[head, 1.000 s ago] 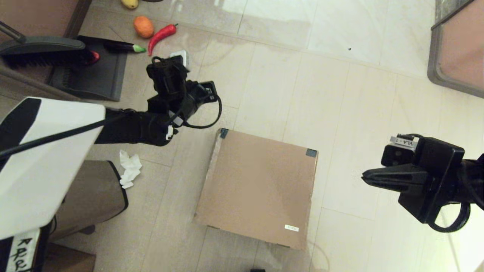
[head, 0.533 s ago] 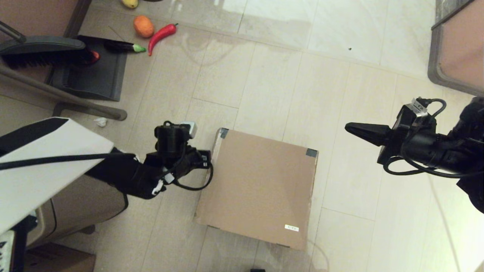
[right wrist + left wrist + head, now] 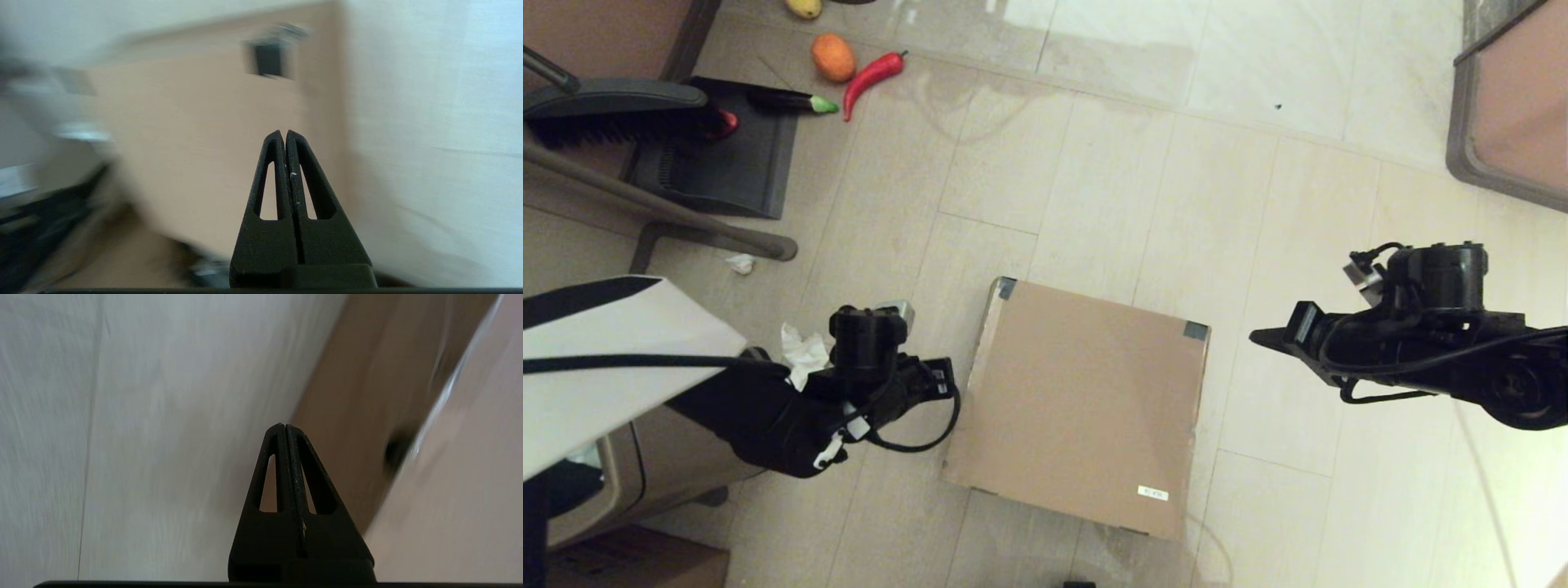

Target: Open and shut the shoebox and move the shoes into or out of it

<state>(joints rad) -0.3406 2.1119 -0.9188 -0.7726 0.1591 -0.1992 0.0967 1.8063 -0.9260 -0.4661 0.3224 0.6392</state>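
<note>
The shoebox [image 3: 1086,404] lies on the floor tiles with its lid down, dark tape [image 3: 1195,330] on two far corners and a white sticker [image 3: 1152,492] near the front. The shoes are hidden. My left gripper [image 3: 943,377] hangs low just off the box's left side. In the left wrist view it [image 3: 284,426] is shut and empty, beside the brown box wall [image 3: 367,396]. My right gripper [image 3: 1255,336] is right of the box, pointing at its right edge and a little apart. It [image 3: 284,132] is shut and empty, with the lid [image 3: 196,122] beyond it.
A dustpan and brush [image 3: 719,155], an eggplant [image 3: 788,101], a red chilli [image 3: 872,73] and an orange [image 3: 833,57] lie at the far left. Crumpled tissue [image 3: 800,353] and a brown bin [image 3: 686,457] sit near my left arm. A furniture corner [image 3: 1503,106] stands far right.
My left arm has come down and back from the far left to the box's left side. My right arm has turned and stretched its tip toward the box's right edge. Both grippers stay shut.
</note>
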